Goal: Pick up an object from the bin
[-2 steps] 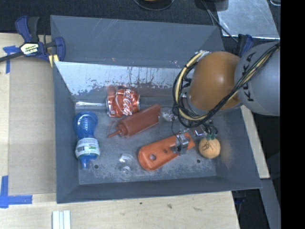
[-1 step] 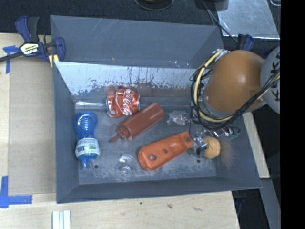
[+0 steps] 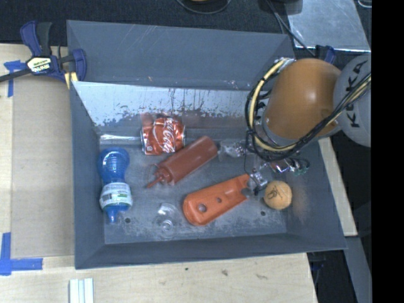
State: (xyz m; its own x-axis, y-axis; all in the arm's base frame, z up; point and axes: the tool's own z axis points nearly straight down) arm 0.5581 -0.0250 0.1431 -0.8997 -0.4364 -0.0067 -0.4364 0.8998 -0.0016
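Observation:
My gripper (image 3: pixel 257 180) hangs low at the right side of the bin, under the arm's orange dome, with its tip at the right end of an orange flat plastic piece (image 3: pixel 216 200). A small tan ball (image 3: pixel 277 194) lies just to the right of the tip. A dark red squeeze bottle (image 3: pixel 184 161) lies tilted to the left of the gripper, in the middle of the bin.
A crushed red cola can (image 3: pixel 163 135) lies at the back of the bin. A blue plastic bottle (image 3: pixel 114 176) lies along the left wall. A small clear cap (image 3: pixel 165 212) sits near the front wall. Bare floor shows at the front right.

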